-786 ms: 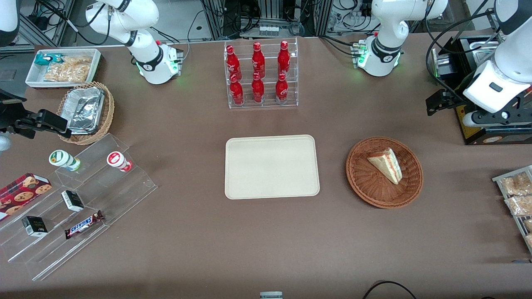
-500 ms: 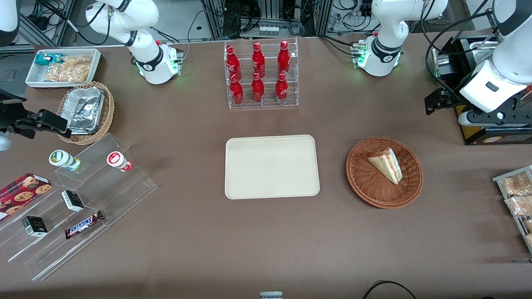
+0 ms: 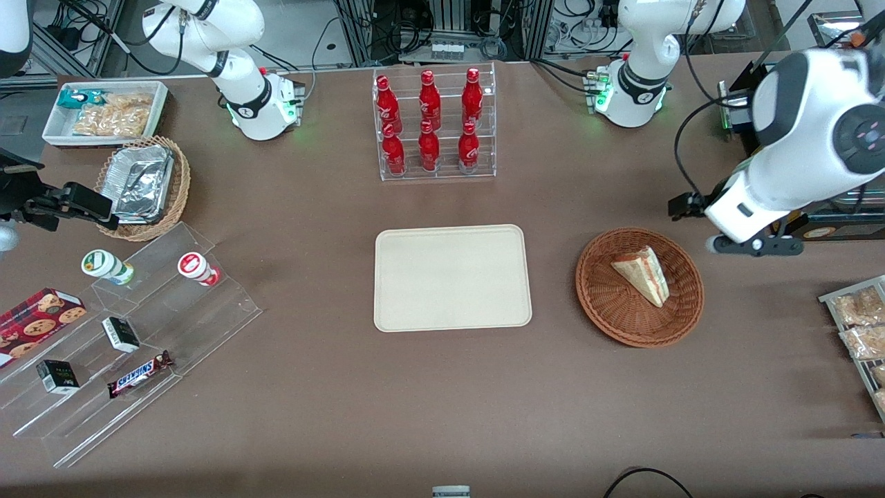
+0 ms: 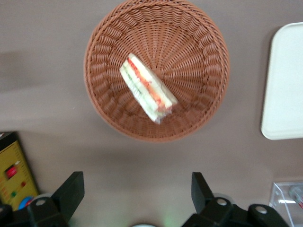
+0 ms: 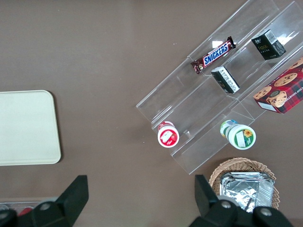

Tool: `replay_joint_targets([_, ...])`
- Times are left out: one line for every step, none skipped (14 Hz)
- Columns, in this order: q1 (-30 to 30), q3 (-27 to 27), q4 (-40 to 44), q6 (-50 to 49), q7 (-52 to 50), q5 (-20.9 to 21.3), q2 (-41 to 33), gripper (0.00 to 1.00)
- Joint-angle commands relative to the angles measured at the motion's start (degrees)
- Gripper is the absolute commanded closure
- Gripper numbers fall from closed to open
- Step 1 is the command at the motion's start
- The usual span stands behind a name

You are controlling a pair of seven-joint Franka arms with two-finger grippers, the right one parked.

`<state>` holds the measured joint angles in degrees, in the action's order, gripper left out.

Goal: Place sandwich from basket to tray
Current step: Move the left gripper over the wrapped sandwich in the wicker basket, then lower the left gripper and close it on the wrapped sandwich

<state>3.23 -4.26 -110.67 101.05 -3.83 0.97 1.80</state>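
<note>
The sandwich (image 3: pixel 643 275) (image 4: pixel 147 90), a pale wedge with a red and green filling stripe, lies in the round reddish-brown basket (image 3: pixel 603 299) (image 4: pixel 105 109). Toward the parked arm's end from the basket, the cream tray (image 3: pixel 453 277) (image 4: pixel 286 85) lies flat with nothing on it. My left gripper (image 3: pixel 757 245) (image 4: pixel 136 189) hovers over bare table just off the basket's rim, toward the working arm's end. It is open wide, with only table between its dark fingers (image 4: pixel 71 189). It touches neither basket nor sandwich.
A black box with a yellow panel (image 3: pixel 830 225) (image 4: pixel 14 175) stands close beside the gripper. Snack packets (image 3: pixel 861 325) lie at the table edge nearby. A clear rack of red bottles (image 3: pixel 434 124) stands farther from the front camera than the tray.
The left arm has come down toward the table. Basket, sandwich and tray have not moved.
</note>
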Motion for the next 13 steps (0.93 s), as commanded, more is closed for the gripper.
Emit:
replay_joint_targets([0.46, 0.22, -10.42, 10.80, -0.30, 0.44, -2.32, 0.00])
replay_joint_targets([0.38, 0.22, -13.49, 15.19, -0.57, 0.44, -2.50, 0.00])
replay_joint_targets([0.29, 0.30, -16.57, 20.02, -1.53, 0.44, -2.59, 0.00])
replay_joint_targets([0.29, 0.30, -17.99, 22.85, -5.36, 0.44, -2.15, 0.00])
replay_joint_targets([0.29, 0.30, -18.70, 24.36, -11.49, 0.35, -1.63, 0.00])
replay_joint_targets([0.46, 0.22, -19.06, 26.20, -20.25, 0.43, -0.58, 0.00])
replay_joint_targets([0.55, 0.22, -19.24, 27.26, -27.13, 0.44, -0.13, 0.00])
replay_joint_targets([0.55, 0.22, -19.41, 28.40, -33.72, 0.44, 0.48, 0.00])
replay_joint_targets([0.55, 0.22, -19.76, 29.81, -38.66, 0.44, 0.84, 0.00])
replay_joint_targets([0.46, 0.22, -20.63, 31.91, -43.15, 0.44, 1.19, 0.00])
replay_joint_targets([0.38, 0.22, -21.77, 34.19, -46.41, 0.44, 1.54, 0.00])
replay_joint_targets([0.37, 0.22, -22.66, 36.48, -48.80, 0.44, 1.98, 0.00])
replay_joint_targets([0.37, 0.22, -23.45, 38.59, -51.34, 0.35, 2.94, 0.00])
